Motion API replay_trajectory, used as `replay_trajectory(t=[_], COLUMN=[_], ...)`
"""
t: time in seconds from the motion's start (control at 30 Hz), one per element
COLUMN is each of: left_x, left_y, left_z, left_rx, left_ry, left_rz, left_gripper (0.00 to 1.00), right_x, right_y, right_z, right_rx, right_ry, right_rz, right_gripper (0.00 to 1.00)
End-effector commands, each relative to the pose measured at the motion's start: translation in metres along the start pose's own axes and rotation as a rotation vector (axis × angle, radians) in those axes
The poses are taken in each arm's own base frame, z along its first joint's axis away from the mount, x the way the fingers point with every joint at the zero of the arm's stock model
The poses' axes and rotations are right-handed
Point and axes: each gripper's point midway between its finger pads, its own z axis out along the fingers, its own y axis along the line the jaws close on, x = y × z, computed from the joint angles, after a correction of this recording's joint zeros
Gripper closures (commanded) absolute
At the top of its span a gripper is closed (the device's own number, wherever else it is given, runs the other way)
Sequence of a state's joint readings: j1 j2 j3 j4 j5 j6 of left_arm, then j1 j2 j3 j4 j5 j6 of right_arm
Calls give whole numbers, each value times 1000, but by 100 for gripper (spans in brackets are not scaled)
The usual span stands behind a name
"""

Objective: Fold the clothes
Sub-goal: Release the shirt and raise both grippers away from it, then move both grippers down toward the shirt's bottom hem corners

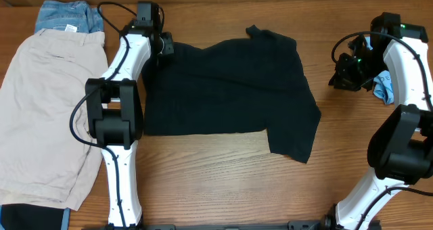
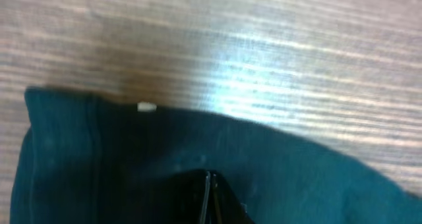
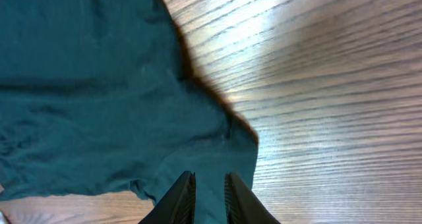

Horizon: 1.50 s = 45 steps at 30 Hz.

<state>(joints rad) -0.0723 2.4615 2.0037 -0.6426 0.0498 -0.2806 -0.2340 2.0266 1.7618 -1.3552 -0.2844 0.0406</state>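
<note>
The black T-shirt (image 1: 230,88) lies spread on the wooden table, its right sleeve (image 1: 294,139) sticking out toward the front. My left gripper (image 1: 162,44) sits at the shirt's far left corner. In the left wrist view its fingers (image 2: 208,184) are pressed together with their tips in the dark cloth (image 2: 316,178) near the hem. My right gripper (image 1: 344,73) hangs to the right of the shirt, clear of it. Its fingers (image 3: 181,201) stand a little apart with nothing between them, and the shirt's sleeve (image 3: 132,118) lies below.
Beige shorts (image 1: 47,108) cover the left side of the table, with blue denim (image 1: 64,17) behind them. A light-blue garment (image 1: 385,88) lies by the right arm. Another dark item (image 1: 34,216) shows at the front left corner. Bare wood (image 1: 223,176) runs in front of the shirt.
</note>
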Motion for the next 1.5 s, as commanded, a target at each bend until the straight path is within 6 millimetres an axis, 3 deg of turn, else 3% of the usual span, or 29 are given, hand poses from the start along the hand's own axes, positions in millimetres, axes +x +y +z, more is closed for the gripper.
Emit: replay_trajectory(t=[0.0, 0.27, 0.4, 0.5, 0.57, 0.6, 0.63, 0.67, 0.7, 0.77, 0.8, 0.93, 1.13, 1.37, 1.47], left_x=[19, -16, -25, -40, -56, -63, -72, -80, -88, -97, -97, -66, -5, 33, 40], left_y=[17, 44, 62, 73, 74, 73, 72, 69, 65, 55, 46, 25, 9, 4, -10], left_z=[23, 30, 21, -2, -26, -39, -52, -65, -81, -107, -122, -151, -151, -160, -158], left_rx=[-48, -35, -21, -34, -40, -41, -39, -36, -28, 4, 31, 52, -19, -152, -109], left_ry=[26, -98, -88, -75, -78, -82, -93, -105, -119, -128, -116, 14, 234, 357, 380], left_rz=[9, -111, -157, -159, -135, -134, -133, -132, -130, -126, -122, -113, -80, -23, 7], left_gripper=[94, 92, 93, 96, 96, 87, 72, 54, 43, 41, 40, 43, 39, 39, 39], right_x=[-3, -3, -3, -3, -1, 0, 2, 3, 3, 4, 5, 7, 4, 11, 22], right_y=[3, 3, 3, 3, 3, 3, 3, 3, 2, 2, 2, 3, 3, 2, 1], right_z=[-2, -2, -2, -2, -2, -2, -2, -2, -2, -2, -2, -2, -2, -2, -3], right_rx=[-7, -6, -6, -7, -6, -6, -5, -5, -4, -4, -4, -5, -8, -3, 2], right_ry=[-7, -6, -6, -5, 2, 7, 12, 16, 19, 23, 26, 34, 20, 51, 94], right_rz=[-8, -8, -8, -7, -5, -4, -2, 0, 0, 2, 3, 5, 1, 11, 24], right_gripper=[81, 81, 79, 67, 53, 34, 20, 16, 13, 0, 0, 0, 0, 0, 0])
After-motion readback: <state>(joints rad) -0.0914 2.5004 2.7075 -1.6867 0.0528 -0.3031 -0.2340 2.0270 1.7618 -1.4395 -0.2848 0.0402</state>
